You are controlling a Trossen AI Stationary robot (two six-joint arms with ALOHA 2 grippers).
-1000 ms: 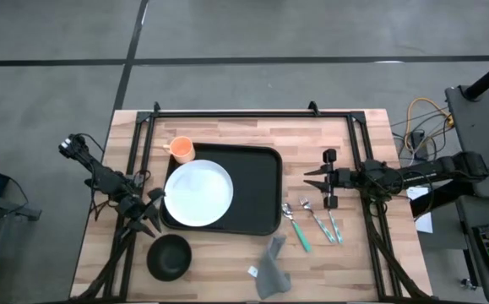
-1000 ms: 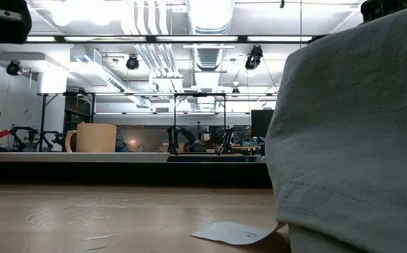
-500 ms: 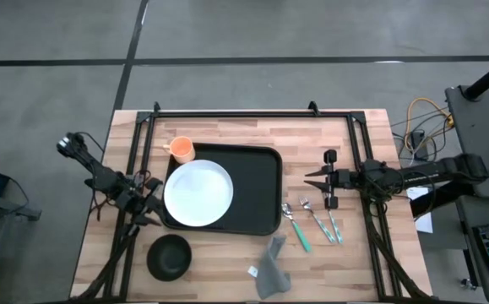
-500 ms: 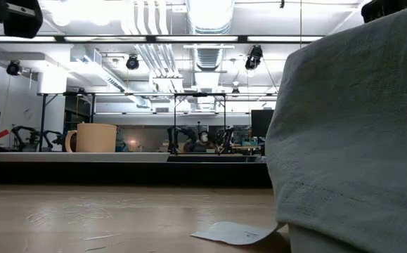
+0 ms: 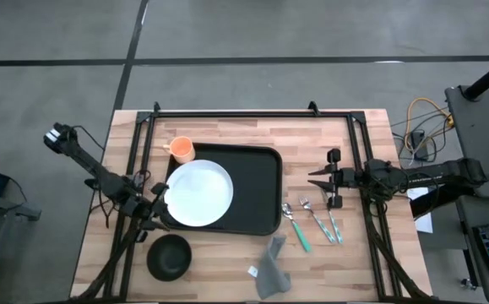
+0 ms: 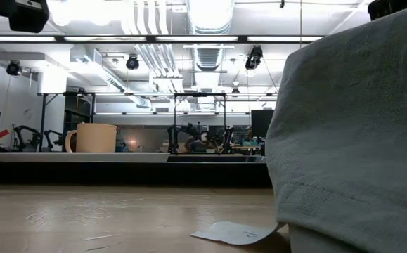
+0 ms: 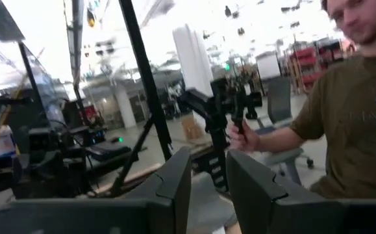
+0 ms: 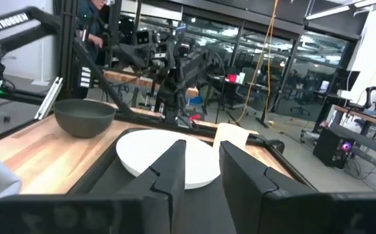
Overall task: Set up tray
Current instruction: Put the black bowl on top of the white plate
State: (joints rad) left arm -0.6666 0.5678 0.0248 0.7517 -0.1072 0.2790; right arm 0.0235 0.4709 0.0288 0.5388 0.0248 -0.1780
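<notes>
The tray (image 5: 242, 190) sits mid-desk with the white plate (image 5: 198, 193) on its left half, unmoved. My left pincer (image 5: 154, 209), fingers slightly apart and empty, has stayed beside the plate. My right pincer (image 5: 316, 179), narrowly apart and empty, waits just right of the tray. I judge the bowl (image 5: 168, 256) is next.
</notes>
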